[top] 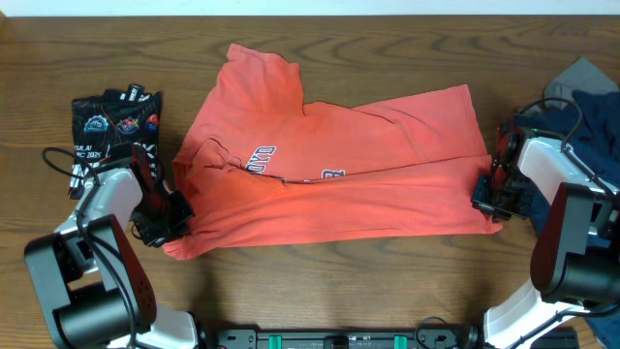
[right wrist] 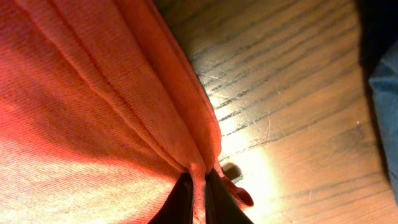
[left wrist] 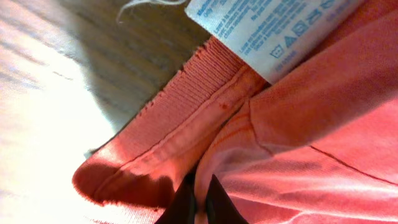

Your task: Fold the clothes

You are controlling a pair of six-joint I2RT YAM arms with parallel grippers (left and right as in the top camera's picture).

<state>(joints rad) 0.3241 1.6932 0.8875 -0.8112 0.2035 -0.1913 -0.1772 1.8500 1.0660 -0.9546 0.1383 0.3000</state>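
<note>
A coral-red T-shirt [top: 329, 174] with navy print lies folded lengthwise across the table's middle. My left gripper [top: 176, 225] is shut on its lower left end, near the ribbed collar [left wrist: 186, 99] and the white care label [left wrist: 273, 28]; a pinch of red cloth sits between the black fingers [left wrist: 185, 202]. My right gripper [top: 487, 197] is shut on the shirt's right end, where the hem [right wrist: 186, 134] bunches into the fingers [right wrist: 219, 193]. A black printed garment [top: 116, 121] lies at the left. A navy and grey pile of clothes [top: 581, 107] sits at the far right.
The wooden table [top: 407, 281] shows in front of the shirt. A black cable [top: 60, 165] loops by the left arm. The dark pile [right wrist: 385, 93] lies close to the right gripper's outer side.
</note>
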